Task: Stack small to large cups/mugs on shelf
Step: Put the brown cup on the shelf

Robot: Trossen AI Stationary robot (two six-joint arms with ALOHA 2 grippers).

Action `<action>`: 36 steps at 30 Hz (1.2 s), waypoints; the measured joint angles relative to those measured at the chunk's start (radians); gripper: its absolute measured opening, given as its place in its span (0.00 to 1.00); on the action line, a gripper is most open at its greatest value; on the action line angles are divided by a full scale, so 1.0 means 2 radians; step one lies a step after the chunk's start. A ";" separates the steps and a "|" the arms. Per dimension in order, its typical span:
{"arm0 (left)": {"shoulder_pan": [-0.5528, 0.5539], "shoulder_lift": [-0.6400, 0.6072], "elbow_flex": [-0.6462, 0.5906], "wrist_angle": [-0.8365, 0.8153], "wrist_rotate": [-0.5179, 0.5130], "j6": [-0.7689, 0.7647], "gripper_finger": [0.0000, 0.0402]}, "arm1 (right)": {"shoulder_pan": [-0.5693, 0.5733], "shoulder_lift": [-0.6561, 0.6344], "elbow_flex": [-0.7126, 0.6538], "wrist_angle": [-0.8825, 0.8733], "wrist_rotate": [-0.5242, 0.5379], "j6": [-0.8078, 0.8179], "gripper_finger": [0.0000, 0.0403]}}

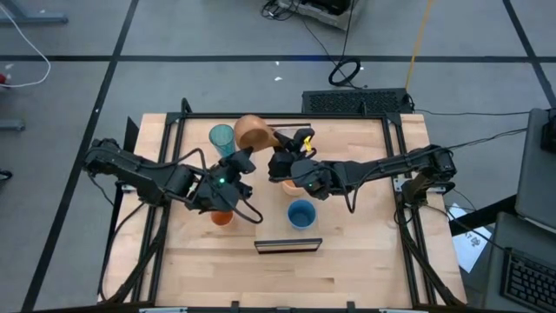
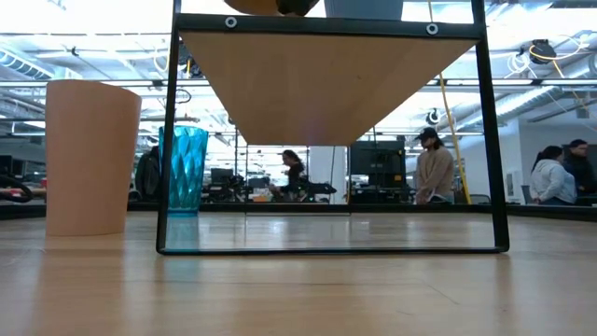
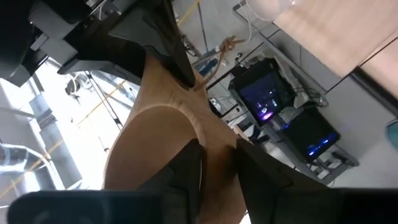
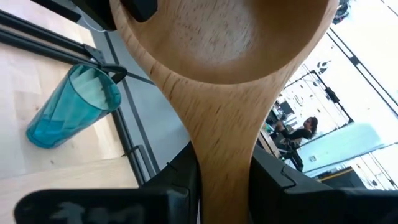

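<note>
Looking down from above, you see both grippers meeting at the tan handled mug (image 1: 253, 132) near the far edge of the table. The right gripper (image 1: 280, 155) pinches the mug's wooden handle between its fingers (image 4: 273, 180); its wrist view shows the handle (image 4: 224, 149) running straight down into that grip. The left gripper (image 1: 241, 161) comes in from the other side, and its wrist view shows its fingers (image 3: 186, 171) standing narrowly apart against the mug's tan wall (image 3: 155, 143). You cannot tell whether they actually grip it.

The tall teal tumbler (image 1: 222, 139) stands just beside the mug, on its left. The blue cup (image 1: 301, 213) sits upright on the shelf nearer the front, well apart from the mug. The small orange cup (image 1: 222, 217) shows below the left arm. Another orange vessel (image 1: 289, 185) peeks out under the right arm; you cannot tell more of it.

From table height, the shelf (image 2: 331, 89) spans the black frame (image 2: 485, 140) overhead, with the tumbler (image 2: 184, 170) standing behind the frame's left post and a tan vessel (image 2: 90, 157) farther left. People stand in the room beyond.
</note>
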 joint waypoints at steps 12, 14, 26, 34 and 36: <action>0.002 0.000 0.000 -0.006 -0.003 -0.082 0.34 | 0.000 -0.001 0.001 -0.010 -0.021 0.003 0.19; 0.002 0.000 0.000 -0.013 0.001 -0.087 0.34 | 0.001 -0.001 0.001 -0.011 -0.024 0.003 0.19; 0.003 0.001 0.000 -0.026 0.016 -0.090 0.17 | 0.007 0.000 0.001 -0.015 -0.017 -0.010 0.19; -0.006 0.000 0.000 -0.042 0.027 -0.113 0.15 | 0.014 0.000 0.001 -0.016 -0.017 -0.005 0.25; -0.011 0.000 0.000 -0.046 0.028 -0.123 0.14 | 0.016 0.000 0.001 -0.016 -0.018 -0.006 0.26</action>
